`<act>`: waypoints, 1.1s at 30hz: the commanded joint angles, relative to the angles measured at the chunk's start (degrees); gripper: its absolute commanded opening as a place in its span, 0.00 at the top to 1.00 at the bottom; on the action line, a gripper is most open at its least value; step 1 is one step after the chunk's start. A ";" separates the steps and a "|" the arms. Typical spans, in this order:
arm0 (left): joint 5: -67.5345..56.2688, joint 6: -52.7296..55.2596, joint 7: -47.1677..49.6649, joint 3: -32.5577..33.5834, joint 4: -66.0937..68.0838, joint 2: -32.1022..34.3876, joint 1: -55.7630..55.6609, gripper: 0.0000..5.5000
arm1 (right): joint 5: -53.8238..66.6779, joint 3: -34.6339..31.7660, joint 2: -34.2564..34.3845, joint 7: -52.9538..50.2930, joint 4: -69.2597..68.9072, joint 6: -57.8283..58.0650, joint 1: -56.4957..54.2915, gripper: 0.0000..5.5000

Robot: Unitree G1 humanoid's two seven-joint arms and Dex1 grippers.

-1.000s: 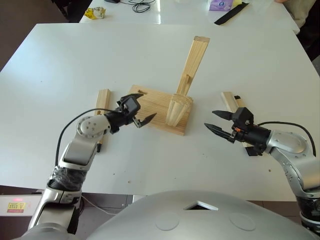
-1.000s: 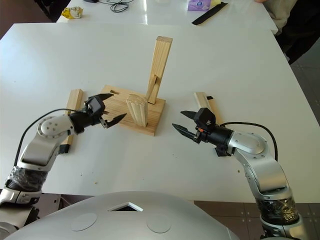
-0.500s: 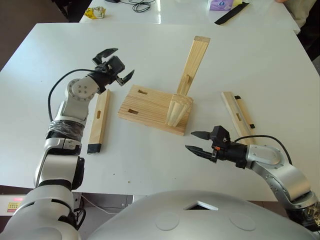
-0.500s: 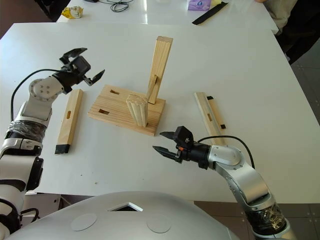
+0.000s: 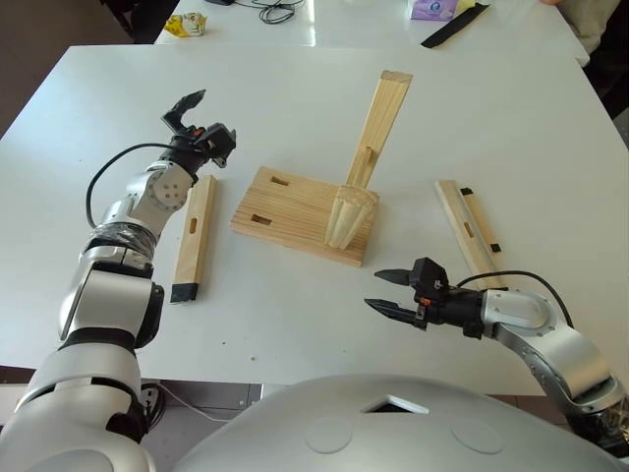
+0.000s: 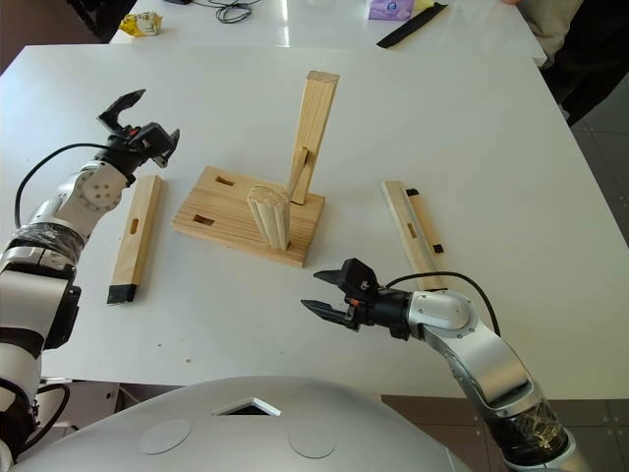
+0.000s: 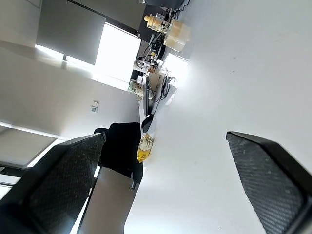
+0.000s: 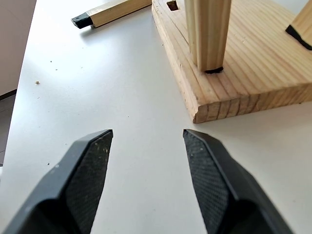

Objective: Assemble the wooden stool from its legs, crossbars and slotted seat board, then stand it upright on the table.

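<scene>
The slotted seat board (image 5: 290, 206) lies flat mid-table. Two legs stand in it: a tall one (image 5: 378, 123) at its far side and a foreshortened one (image 5: 349, 218) at its near right corner. One loose leg (image 5: 194, 236) lies left of the board, another (image 5: 470, 236) to its right. My left gripper (image 5: 200, 120) is open in the air just beyond the left leg's far end. My right gripper (image 5: 391, 293) is open low over the table in front of the board's near right corner (image 8: 204, 109), with nothing between its fingers (image 8: 87, 165).
Beyond the white table (image 5: 511, 108) another table holds a yellow packet (image 5: 187, 25), cables (image 5: 280, 12), a black strap (image 5: 452, 25) and a purple object (image 5: 432, 10). Bare tabletop lies between the board and the near edge.
My left gripper went from the board's near left corner up to beyond the left leg's far end. My right gripper drew back from beside the right leg to in front of the board.
</scene>
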 commanded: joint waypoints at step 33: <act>-9.55 -8.06 -24.50 -1.43 -14.27 2.78 10.89 0.17 | -17.17 1.42 9.77 -17.52 16.78 -7.46 -7.57 0.51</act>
